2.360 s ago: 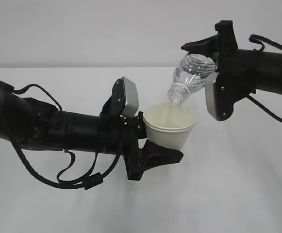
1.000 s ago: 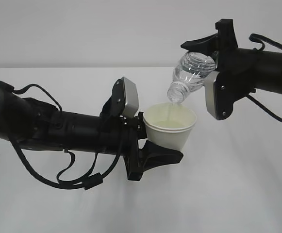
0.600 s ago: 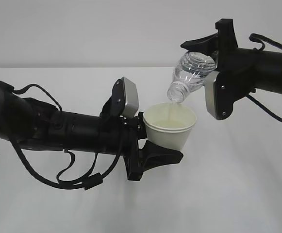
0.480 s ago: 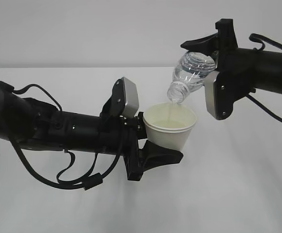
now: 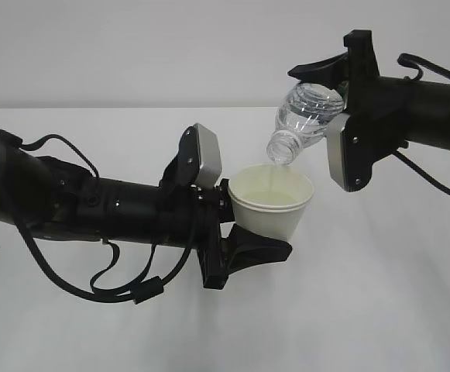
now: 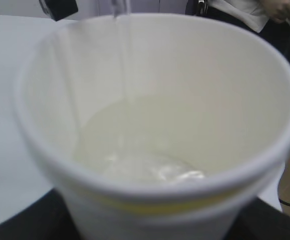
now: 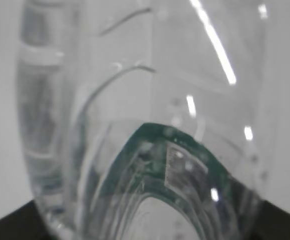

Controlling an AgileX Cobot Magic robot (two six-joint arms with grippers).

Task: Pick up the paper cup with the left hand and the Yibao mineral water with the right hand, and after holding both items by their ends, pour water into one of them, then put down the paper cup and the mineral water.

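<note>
The small white tapered paper cup [image 5: 272, 203] with its rolled rim and pale cream inside sits just right of the middle of the exterior view, held up off the white desk [image 5: 379, 310] by the left hand [image 5: 252, 225], a black arm with a grey-white block near the wrist that reaches in from nine o'clock. Its black fingers [image 5: 257, 249] are clamped on the cup's lower wall, one of them showing under the cup at six o'clock. The cup stands about upright.

At one o'clock from the cup, the small clear plastic Yibao mineral water bottle [image 5: 306, 118] is tipped neck-down, its open mouth just above the cup's rim and its ribbed base raised toward one o'clock. The right hand [image 5: 337, 108], a like black arm coming in from three o'clock, has its fingers [image 5: 321, 70] clamped on the bottle's base end.

In the left wrist view a thin stream of water [image 6: 125, 60] falls from twelve o'clock into the cup [image 6: 154, 125], where a shallow pool covers the bottom. The right wrist view is filled by the bottle's clear wall [image 7: 145, 100], with a dark green label edge [image 7: 159, 145] at six o'clock.
</note>
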